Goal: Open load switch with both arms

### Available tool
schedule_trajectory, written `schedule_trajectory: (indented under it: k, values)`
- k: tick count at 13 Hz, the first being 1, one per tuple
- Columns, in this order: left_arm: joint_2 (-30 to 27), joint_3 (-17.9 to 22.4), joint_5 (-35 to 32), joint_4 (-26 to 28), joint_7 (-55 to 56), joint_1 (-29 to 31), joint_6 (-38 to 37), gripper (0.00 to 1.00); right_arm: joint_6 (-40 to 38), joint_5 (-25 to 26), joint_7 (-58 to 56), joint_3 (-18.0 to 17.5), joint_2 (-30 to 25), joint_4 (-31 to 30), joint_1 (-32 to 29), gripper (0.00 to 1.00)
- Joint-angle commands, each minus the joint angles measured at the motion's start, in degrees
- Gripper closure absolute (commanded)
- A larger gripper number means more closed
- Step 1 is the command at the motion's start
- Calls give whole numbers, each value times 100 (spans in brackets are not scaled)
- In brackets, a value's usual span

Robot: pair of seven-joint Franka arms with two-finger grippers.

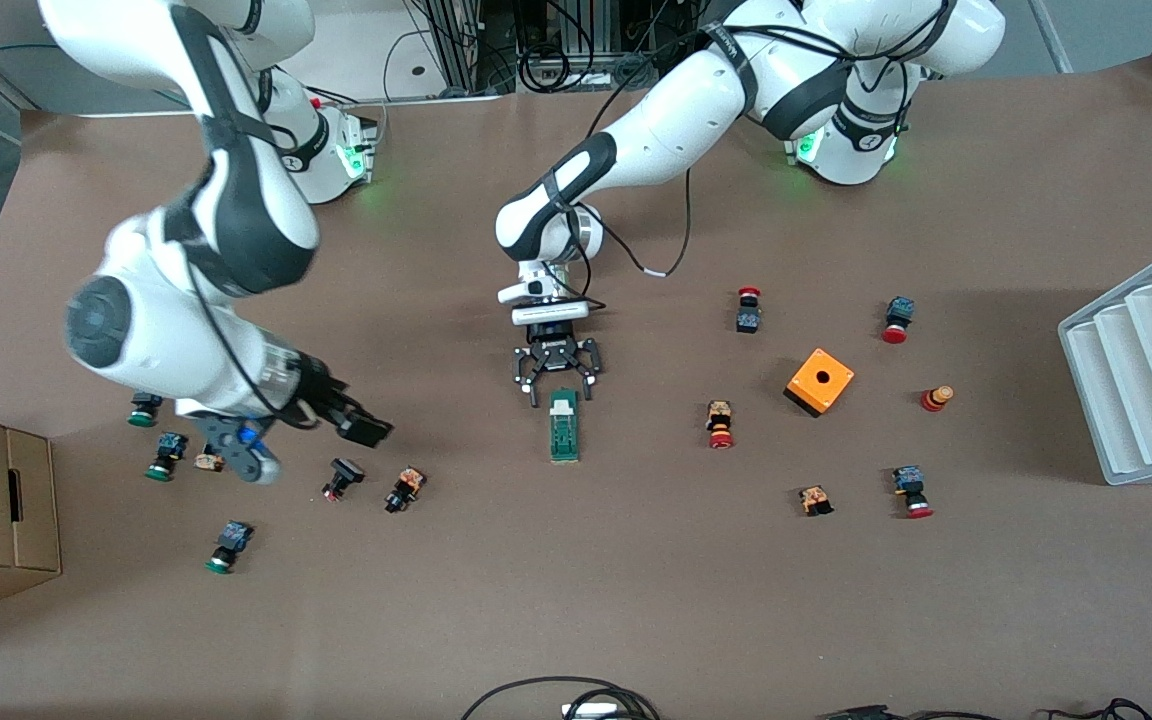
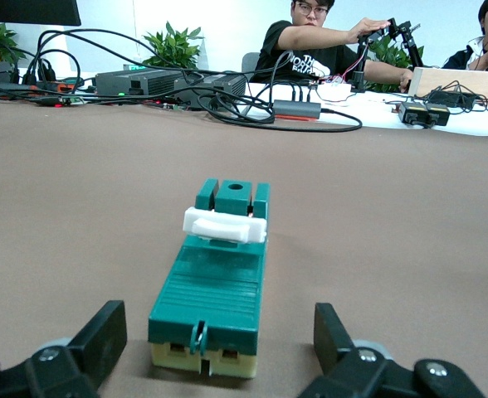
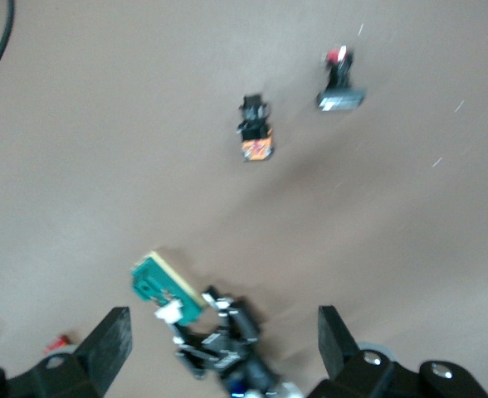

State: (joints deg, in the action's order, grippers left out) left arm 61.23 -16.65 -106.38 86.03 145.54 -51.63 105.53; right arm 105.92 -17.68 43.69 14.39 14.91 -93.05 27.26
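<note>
Load switch (image 1: 563,427) lies flat on the table mid-frame. Left gripper (image 1: 556,381) sits right at its white end, fingers spread, touching nothing. Right gripper (image 1: 311,440) hovers lower left, fingers spread, empty.

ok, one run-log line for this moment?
slim green load switch: flat on table, not gripped | left gripper: open, at its white end | right gripper: open, over small push-buttons toward right arm's end

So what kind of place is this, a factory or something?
More likely a robotics lab. Two white arms work at a table covered in brown paper and strewn with small parts such as a green load switch; people sit at a desk crowded with cables and electronics.
</note>
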Motion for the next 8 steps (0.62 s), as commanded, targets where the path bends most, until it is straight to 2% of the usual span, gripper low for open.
schedule_trajectory:
  k: [1,3,5,8]
  values:
    - [-14,-57,162,19,-122,56,169,0,-448,598,-1236,-252,-689,-196,-474,0]
    - [-355,-49,380,256,-323,56,371,0,-607,792,-2394,-480,-1120,-380,-1097,0]
    - [-620,-49,653,345,-543,56,389,0,-616,837,-3590,-892,-1463,-591,-2019,0]
    - [-919,-57,952,345,-841,65,512,0,-616,950,-4946,-947,-1710,-715,-2593,0]
